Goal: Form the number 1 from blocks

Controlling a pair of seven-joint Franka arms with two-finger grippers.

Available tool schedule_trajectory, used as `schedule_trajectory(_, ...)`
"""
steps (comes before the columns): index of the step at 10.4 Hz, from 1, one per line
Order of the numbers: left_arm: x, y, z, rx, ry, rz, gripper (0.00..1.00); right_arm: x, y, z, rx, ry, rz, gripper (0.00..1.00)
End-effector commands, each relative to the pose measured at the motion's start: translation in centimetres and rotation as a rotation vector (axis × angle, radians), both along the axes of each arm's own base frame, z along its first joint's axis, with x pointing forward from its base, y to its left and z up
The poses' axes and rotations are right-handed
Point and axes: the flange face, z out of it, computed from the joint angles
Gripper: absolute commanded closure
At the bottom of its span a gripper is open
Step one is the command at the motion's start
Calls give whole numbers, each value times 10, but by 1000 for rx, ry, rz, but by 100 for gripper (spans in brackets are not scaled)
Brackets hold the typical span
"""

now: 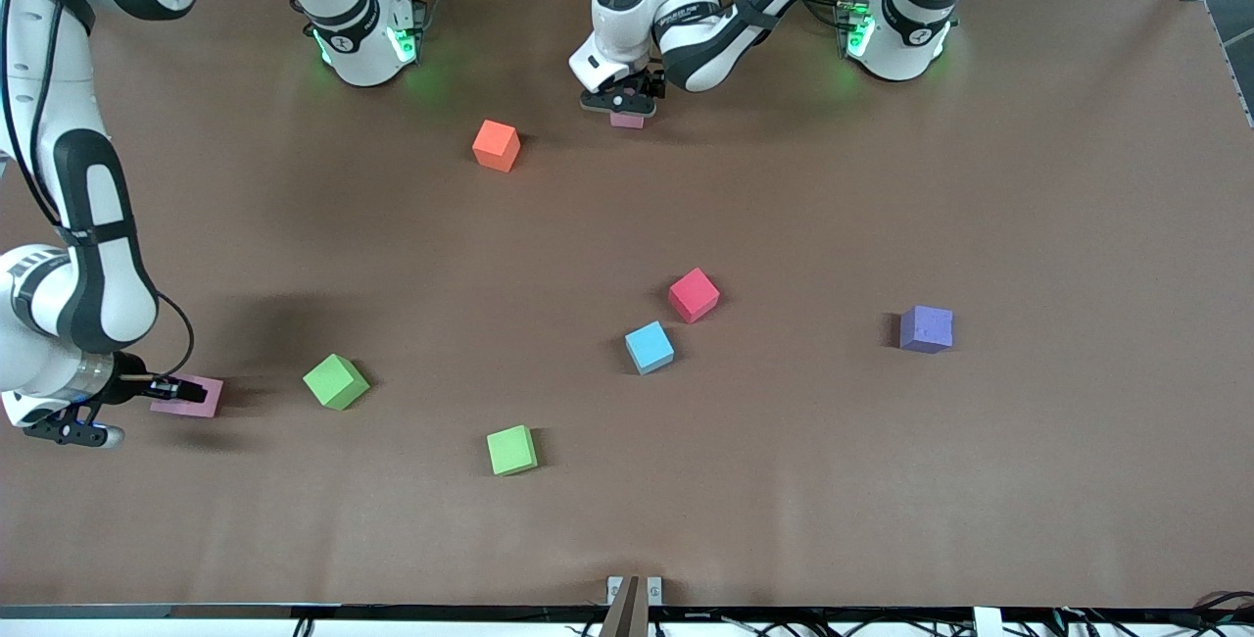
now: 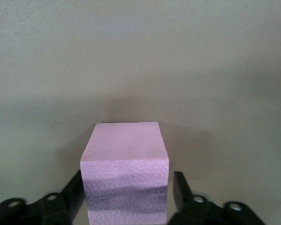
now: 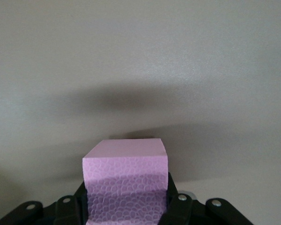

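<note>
A pink block [image 1: 627, 121] [image 2: 125, 154] rests on the table between the two arm bases. My left gripper [image 1: 624, 108] [image 2: 126, 187] is open around it, and a thin gap shows beside one finger. At the right arm's end of the table, near the edge, my right gripper [image 1: 168, 392] [image 3: 126, 197] is closing on the second pink block [image 1: 194, 396] [image 3: 125, 178], low at the table. Loose on the table lie an orange block [image 1: 496, 145], a red block [image 1: 694, 295], a light blue block [image 1: 650, 347], a purple block [image 1: 926, 328] and two green blocks [image 1: 335, 381] [image 1: 511, 450].
The brown table mat [image 1: 882, 480] carries only the blocks. The arm bases [image 1: 362, 39] [image 1: 896, 29] stand along its edge farthest from the front camera. A small bracket [image 1: 632, 593] sits at the nearest edge.
</note>
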Motion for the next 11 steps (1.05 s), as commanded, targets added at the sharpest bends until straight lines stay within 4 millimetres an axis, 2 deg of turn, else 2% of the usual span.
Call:
schedule_trajectory(1,10,1,-8,9,-16,51,100,-24,36,23,3,-13,27,100)
schedule_trajectory(3,21,4,-13,17,-14,75,100,-39,67,47,14,4,52,100)
schedule_trajectory(4,25,5,-15,19,-15,83,100,-44,87,49,35,76,22,100)
schedule_trajectory(5,27,6,-15,20,-13,89,100,-47,106,60,48,108,29,100)
schedule_trajectory(6,28,6,-16,21,-12,89,78,-50,127,77,59,138,58,100)
schedule_trajectory(7,30,7,-16,22,-13,92,1,-52,149,92,67,151,93,100)
schedule_trajectory(10,35,5,-9,21,-25,146,0,-57,219,121,58,161,122,100)
schedule_trajectory(11,40,2,1,7,-41,150,0,-58,232,127,59,156,142,100)
